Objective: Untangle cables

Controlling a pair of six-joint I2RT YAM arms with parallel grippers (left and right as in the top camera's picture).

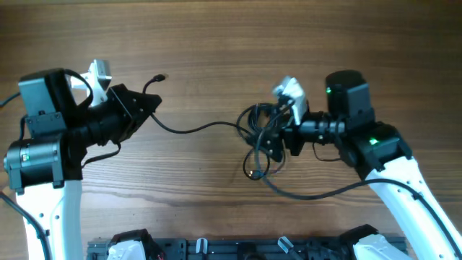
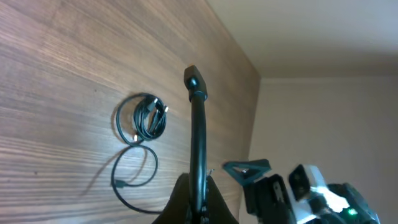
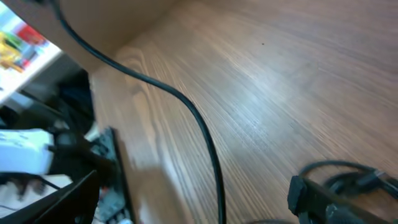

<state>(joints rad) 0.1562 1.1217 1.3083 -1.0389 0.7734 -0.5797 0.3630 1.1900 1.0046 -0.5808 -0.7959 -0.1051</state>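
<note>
Table (image 1: 216, 43): wood grain top; everything else sits on it or over it.
Left arm (image 1: 43, 144): comes in from the near left edge, wrist pointing right and away.
Right arm (image 1: 390, 166): comes in from the near right, white lower link, wrist pointing left, green lights on the housing.
Rack (image 1: 216, 249): dark strip along the near table edge between the arm bases, with white parts on it. Too cropped to read further.
Left gripper (image 1: 144, 107): fingers closed tight on one strand of the cables (image 1: 258, 119). In the left wrist view the strand rises straight out from between the two dark fingers.
Right gripper (image 1: 274, 137): from overhead it overlaps the right side of the coil. The fingers are wide apart. The right wrist view mostly shows the table top with a black cord across it, and a dark block with bits of cord at the lower right corner.
Cables, main part: small black coil near table centre, just left of the right wrist.
Held strand (image 1: 195, 130): runs from the left gripper across the wood to the coil, sagging slightly.
Long strand (image 1: 310, 195): the right arm's own cable, leaves its wrist and curves right, over the arm.
Loose loop (image 1: 256, 167): lies flat just on the near side of the coil.
Plug (image 1: 160, 77): free end of the held strand, sticking out past the left fingers, off the table.
</note>
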